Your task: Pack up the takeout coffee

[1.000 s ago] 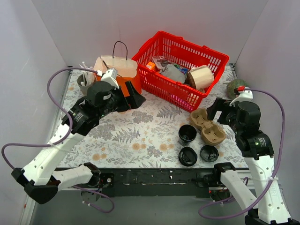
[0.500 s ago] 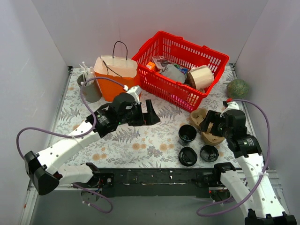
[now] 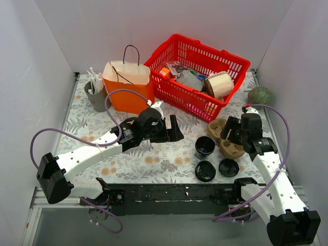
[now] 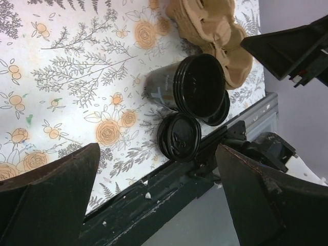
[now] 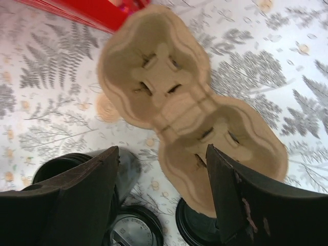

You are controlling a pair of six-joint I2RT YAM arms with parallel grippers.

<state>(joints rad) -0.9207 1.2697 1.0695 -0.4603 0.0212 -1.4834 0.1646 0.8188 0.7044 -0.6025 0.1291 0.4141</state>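
I cannot see a brown-inside lidded takeout coffee in any view. A lidless black cup [image 3: 205, 147], black inside, stands near the table's front; it also shows in the left wrist view [image 4: 197, 92]. Two loose black lids [image 3: 205, 170] [image 3: 228, 167] lie in front of it. A brown cardboard cup carrier [image 3: 228, 139] lies to its right. My left gripper [image 3: 171, 130] is open and empty, left of the cup [image 4: 159, 205]. My right gripper [image 3: 230, 132] is open and empty just above the carrier [image 5: 174, 97], one finger over the carrier's near pocket, the other over the black cup.
A red basket [image 3: 197, 72] with packets and a tan roll stands at the back. An orange paper bag [image 3: 128, 84] and a grey holder [image 3: 96, 95] with utensils stand at the back left. A green ball [image 3: 261, 95] lies at the right edge.
My left arm has swung from the paper bag rightward to the table's middle, towards the black cup. My right gripper has moved left and down over the carrier.
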